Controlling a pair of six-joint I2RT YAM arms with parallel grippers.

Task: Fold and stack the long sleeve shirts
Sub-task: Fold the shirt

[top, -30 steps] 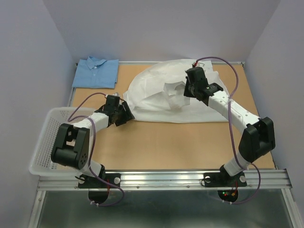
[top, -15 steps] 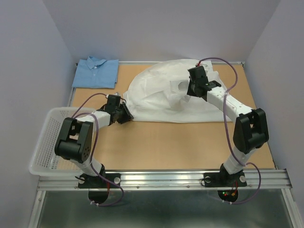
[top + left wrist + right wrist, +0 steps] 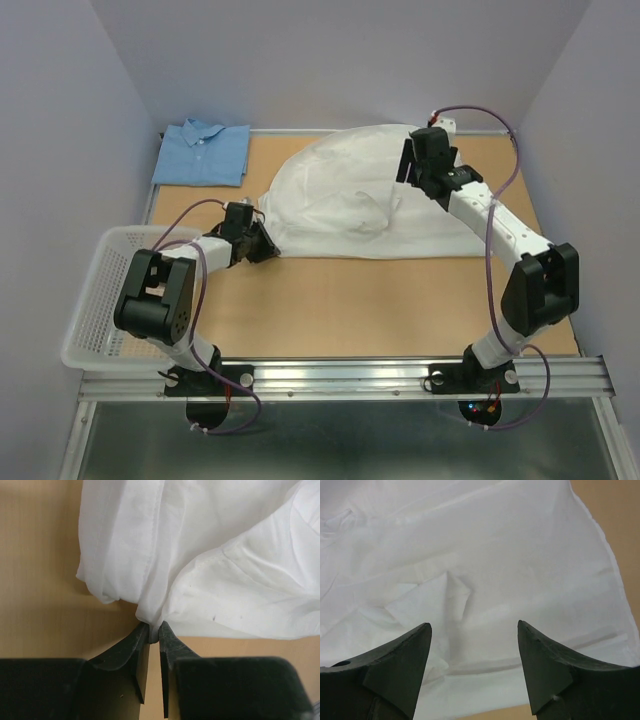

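I am pinching the eight o'clock hem of the plain white cloth shirt (image 3: 350, 205) at the table's (image 3: 400, 300) twelve o'clock in the left jaws, right jaws open, planning a taut pull.

no readable text, no labels, no numbers anywhere

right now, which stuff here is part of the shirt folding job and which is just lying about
Job in hand:
white shirt, spread out and rumpled mid-table
light blue shirt, folded at the far left corner

Just lying about:
white mesh basket, at the near left side
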